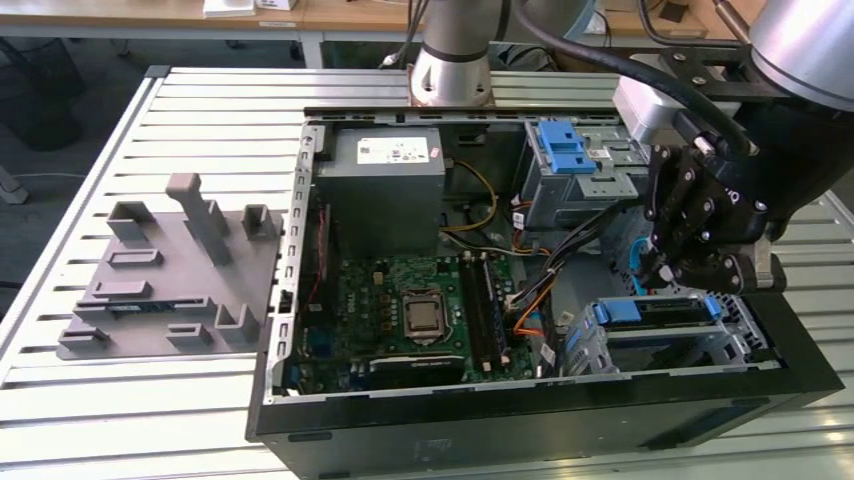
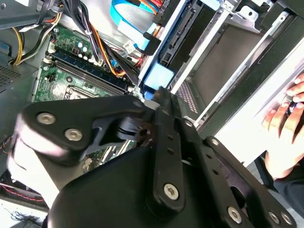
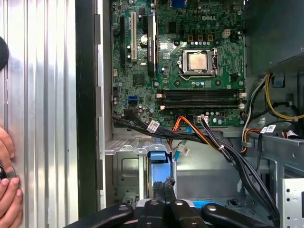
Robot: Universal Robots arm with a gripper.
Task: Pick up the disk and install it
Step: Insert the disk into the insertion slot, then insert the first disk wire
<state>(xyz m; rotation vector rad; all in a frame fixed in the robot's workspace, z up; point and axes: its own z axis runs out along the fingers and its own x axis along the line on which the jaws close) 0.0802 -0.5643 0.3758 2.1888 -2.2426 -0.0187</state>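
Contact stance: hangs above drive cage (image 3: 126, 168), claw (image 3: 164, 182) squeezed together, tips at blue end of disk (image 3: 159, 160) inside that cage, probably for pushing rather than gripping.

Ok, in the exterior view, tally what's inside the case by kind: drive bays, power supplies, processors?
Drive bays: 2
Power supply: 1
Processor: 1
Total: 4

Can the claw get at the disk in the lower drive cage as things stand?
Probably yes. The claw hangs just over the disk in its cage, with nothing between them in the exterior view. The cable bundle runs beside that spot, not across it. Contact I cannot tell.
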